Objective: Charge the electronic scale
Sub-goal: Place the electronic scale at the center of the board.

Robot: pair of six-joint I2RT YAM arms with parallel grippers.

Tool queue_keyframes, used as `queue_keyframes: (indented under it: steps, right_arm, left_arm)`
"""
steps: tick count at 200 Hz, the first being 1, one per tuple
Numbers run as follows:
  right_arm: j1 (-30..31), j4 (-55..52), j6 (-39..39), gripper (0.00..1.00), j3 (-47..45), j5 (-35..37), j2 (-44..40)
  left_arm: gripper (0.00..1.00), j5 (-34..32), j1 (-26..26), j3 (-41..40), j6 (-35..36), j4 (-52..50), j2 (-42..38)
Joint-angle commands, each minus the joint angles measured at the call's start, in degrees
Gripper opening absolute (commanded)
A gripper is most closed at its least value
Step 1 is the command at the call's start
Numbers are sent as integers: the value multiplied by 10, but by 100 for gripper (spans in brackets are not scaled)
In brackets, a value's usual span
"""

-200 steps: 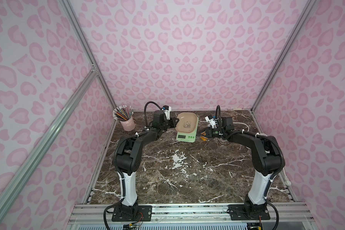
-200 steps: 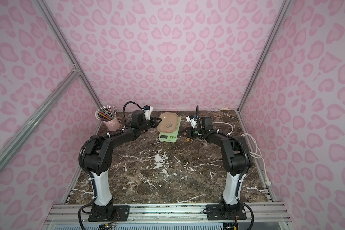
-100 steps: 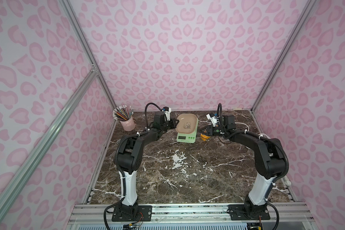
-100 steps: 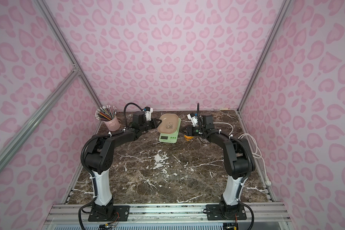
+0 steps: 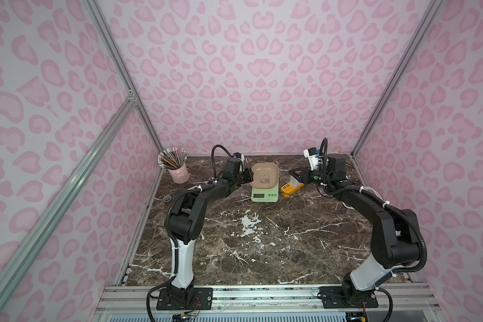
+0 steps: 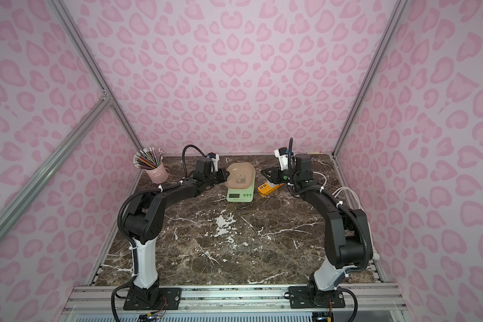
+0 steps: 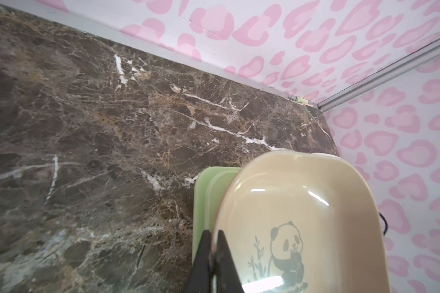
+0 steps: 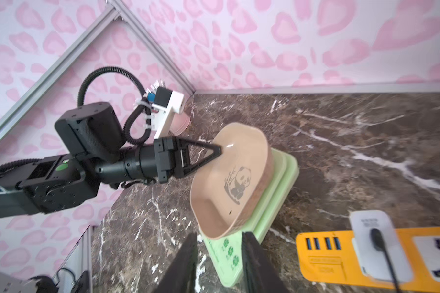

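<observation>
Left gripper (image 8: pixel 217 152) is squeezed tight on the left rim of the beige rounded-square plastic tray (image 8: pixel 229 177). Its two black fingers pinch the thin edge, one inside and one outside, as the left wrist view shows. The tray is tipped up on that side, and its right side rests on the pale green flat electronic scale (image 5: pixel 264 193). A grey panda with bamboo is printed inside the tray.

The electronic scale lies flat at the far middle of the brown marble table (image 5: pixel 262 237), between the two grippers. Its grey display faces the near side. There is small writing under the display, too small to read. The right wrist view shows green clover shapes on the buttons.

Right gripper (image 5: pixel 292 171) hangs in the air just to the right of the tray, not touching it. Its fingers stand a little apart, with nothing between them.

Under it, just right of the electronic scale, lies the orange flat power strip (image 8: pixel 328 258) with four blue ports. A white rounded charger (image 8: pixel 376 243) is plugged into it, with a black cable (image 8: pixel 384 256) coming out. The writing on both is too blurry to read.

A pink cup of coloured pencils (image 5: pixel 179 172) stands at the far left corner.
</observation>
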Motion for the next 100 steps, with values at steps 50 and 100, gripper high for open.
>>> queue_keyframes:
  steps: [50,100]
  right_arm:
    - [-51,111,58,33,-87,102,-49]
    - [-70,122,69,34,-127,154,-69]
  left_arm:
    - [4,-113,-24,21,-23,-59,5]
    - [5,-120,-28,58,-16,-117,35]
